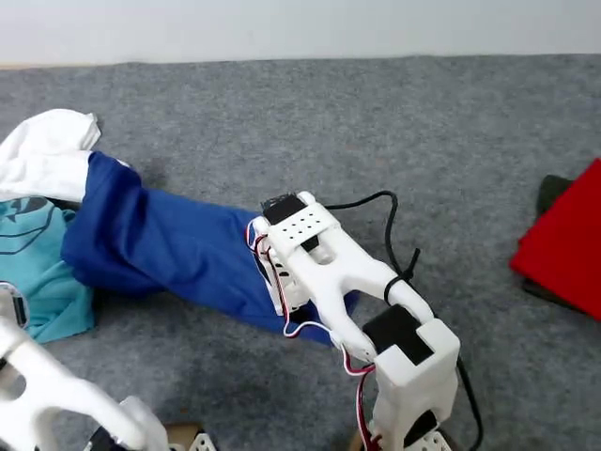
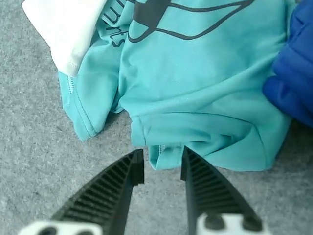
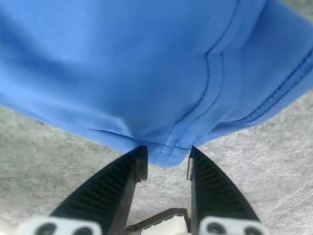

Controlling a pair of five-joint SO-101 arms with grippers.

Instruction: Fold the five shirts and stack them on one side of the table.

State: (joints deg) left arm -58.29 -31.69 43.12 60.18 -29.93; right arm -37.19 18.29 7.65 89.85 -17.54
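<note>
A blue shirt lies stretched across the grey table from the pile at the left toward the middle. My right gripper is part open at its stitched hem, under the white right arm in the high view. A teal shirt with a dark print lies at the left, partly under the blue one. My left gripper is part open above the teal shirt's lower edge. A white shirt lies crumpled behind them. A folded red shirt rests at the right edge.
A dark garment peeks out from under the red shirt. The right arm's black cable loops over the table behind it. Bare grey table stretches across the back and middle right.
</note>
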